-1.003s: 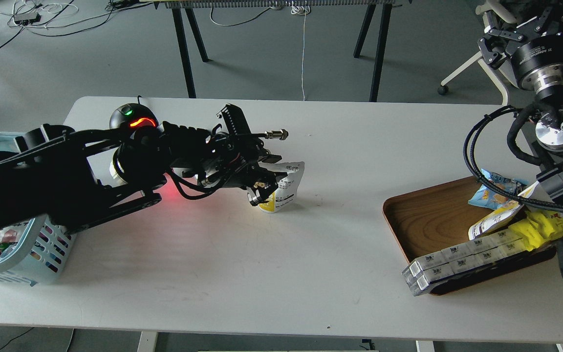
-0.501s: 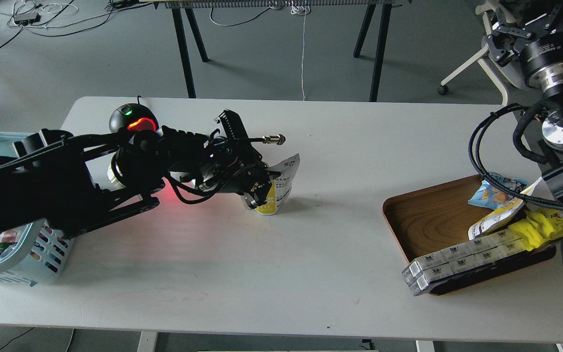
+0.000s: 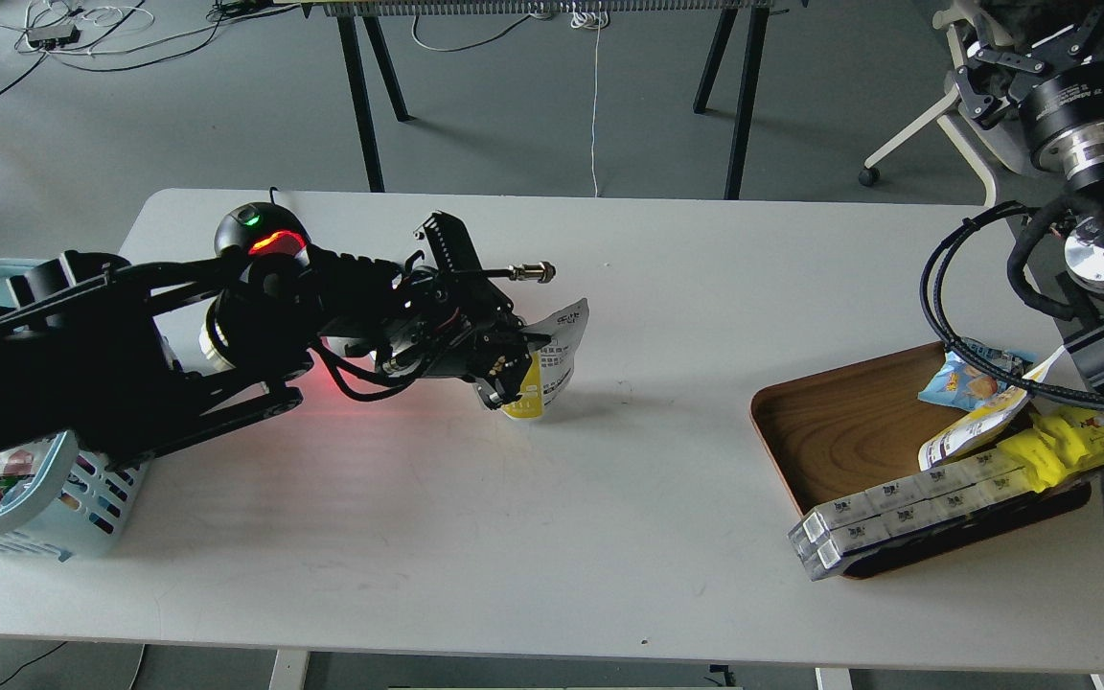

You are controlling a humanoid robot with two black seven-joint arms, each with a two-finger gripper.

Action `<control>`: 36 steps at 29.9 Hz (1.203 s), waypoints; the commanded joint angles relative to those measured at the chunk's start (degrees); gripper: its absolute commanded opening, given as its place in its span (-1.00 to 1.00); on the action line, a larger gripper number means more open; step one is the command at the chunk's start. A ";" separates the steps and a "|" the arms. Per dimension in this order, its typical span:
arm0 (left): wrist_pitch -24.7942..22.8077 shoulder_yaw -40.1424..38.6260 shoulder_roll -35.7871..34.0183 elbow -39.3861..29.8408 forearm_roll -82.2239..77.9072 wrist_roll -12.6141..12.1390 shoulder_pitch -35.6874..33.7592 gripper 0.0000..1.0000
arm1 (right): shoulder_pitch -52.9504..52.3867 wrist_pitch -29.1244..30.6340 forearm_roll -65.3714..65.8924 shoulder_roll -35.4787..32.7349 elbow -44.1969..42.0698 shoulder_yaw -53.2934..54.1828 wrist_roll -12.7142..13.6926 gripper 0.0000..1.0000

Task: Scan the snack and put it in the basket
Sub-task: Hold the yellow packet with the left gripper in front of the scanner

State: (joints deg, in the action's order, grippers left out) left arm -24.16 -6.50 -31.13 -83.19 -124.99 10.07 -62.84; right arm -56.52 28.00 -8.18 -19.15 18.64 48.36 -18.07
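The snack (image 3: 560, 356) is a small pouch showing its white printed back and a yellow bottom edge. My left gripper (image 3: 512, 372) is shut on it and holds it tilted just above the middle of the white table (image 3: 552, 537). It is to the right of a black dome scanner (image 3: 260, 232) with a red glow. The light blue basket (image 3: 97, 489) stands at the table's left edge, partly hidden under my left arm. My right gripper (image 3: 988, 67) is raised at the top right, off the table; its fingers are not clear.
A brown wooden tray (image 3: 839, 431) at the right holds a small blue packet (image 3: 959, 381), a bright yellow packet (image 3: 1079, 448) and a row of clear boxes (image 3: 897, 513). The basket holds some items. Black table legs and a chair stand behind the table.
My left gripper has moved the snack slightly left, toward the scanner. My right arm has barely moved.
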 commanded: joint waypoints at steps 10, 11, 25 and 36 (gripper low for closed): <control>-0.01 -4.66 -12.54 -7.42 -0.01 1.79 0.00 -1.00 | 0.10 0.00 0.00 -0.01 0.08 0.51 -0.04 0.99; -0.01 -5.01 -13.69 -7.34 -0.01 2.67 0.09 -1.00 | 0.10 0.00 0.00 -0.01 0.08 0.51 -0.04 0.99; 1.30 -5.80 -21.17 -4.43 -0.01 6.10 0.35 -1.00 | 0.01 0.00 0.00 -0.18 0.08 0.68 -0.22 0.99; 1.39 -5.80 -21.26 -6.54 -0.01 6.10 1.58 -0.99 | 0.19 0.00 0.00 -2.20 1.58 0.77 -0.22 0.99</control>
State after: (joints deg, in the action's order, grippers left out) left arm -22.70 -12.19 -52.33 -88.83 -125.00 16.17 -61.30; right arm -56.49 28.00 -8.15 -21.17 20.13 49.06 -18.29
